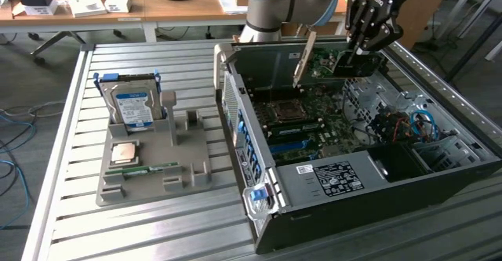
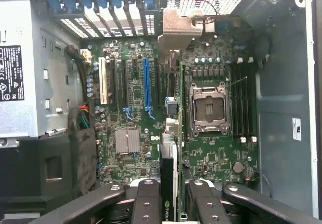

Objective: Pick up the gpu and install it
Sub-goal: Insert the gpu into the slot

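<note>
end effector [image 1: 365, 46] clamped on the gpu [image 1: 323, 66], pinching it across its thin faces so it hangs on edge above the motherboard [image 1: 310, 117] inside the open case [image 1: 330, 220]. in the wrist view you look straight down its edge, silvery bracket [image 2: 177, 26] toward the case's rear slot openings. my read: that is the attitude a slot needs, and the gpu looks unseated.

Robotics lab: a Universal Robots arm [image 1: 290, 2], its gripper [image 1: 358, 53] clamped on the gpu [image 1: 349, 68], poised over an open desktop computer case [image 1: 377, 178] on a slatted aluminium bench [image 1: 70, 126]; cluttered wooden desks [image 1: 180, 8] behind, loose cables [image 1: 12, 133] on the floor.
</note>
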Motion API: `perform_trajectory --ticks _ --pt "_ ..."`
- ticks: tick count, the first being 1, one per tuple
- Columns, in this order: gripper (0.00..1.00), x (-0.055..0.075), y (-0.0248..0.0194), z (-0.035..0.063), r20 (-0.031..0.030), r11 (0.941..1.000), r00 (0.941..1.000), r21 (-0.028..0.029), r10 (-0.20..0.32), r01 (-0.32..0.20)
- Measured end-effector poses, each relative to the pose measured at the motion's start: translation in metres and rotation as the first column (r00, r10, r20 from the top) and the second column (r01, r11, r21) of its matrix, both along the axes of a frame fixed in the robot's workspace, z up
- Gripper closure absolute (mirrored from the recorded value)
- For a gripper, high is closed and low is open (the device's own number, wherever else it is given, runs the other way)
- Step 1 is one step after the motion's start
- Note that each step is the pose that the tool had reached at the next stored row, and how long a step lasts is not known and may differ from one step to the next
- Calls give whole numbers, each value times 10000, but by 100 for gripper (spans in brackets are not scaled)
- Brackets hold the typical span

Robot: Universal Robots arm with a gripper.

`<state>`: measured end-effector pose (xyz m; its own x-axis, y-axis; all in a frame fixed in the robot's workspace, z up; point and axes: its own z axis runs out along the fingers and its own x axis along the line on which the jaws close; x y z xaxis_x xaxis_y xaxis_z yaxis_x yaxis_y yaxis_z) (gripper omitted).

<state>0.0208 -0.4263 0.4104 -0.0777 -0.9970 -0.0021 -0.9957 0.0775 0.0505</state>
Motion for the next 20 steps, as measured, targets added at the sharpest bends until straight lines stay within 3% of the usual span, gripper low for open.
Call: perform_trajectory --ticks 1,2,5,8,20 --pt "74 -3 0 -1 14 10000 10000 0 -1 1" --pt "74 -10 1 -2 68 10000 10000 0 2 -2" --pt "74 -38 0 -10 321 10000 9995 2 19 -19" --pt "74 -72 0 -20 465 10000 9989 1 27 -27" --pt "74 -108 1 -65 476 10000 9989 1 28 -28"
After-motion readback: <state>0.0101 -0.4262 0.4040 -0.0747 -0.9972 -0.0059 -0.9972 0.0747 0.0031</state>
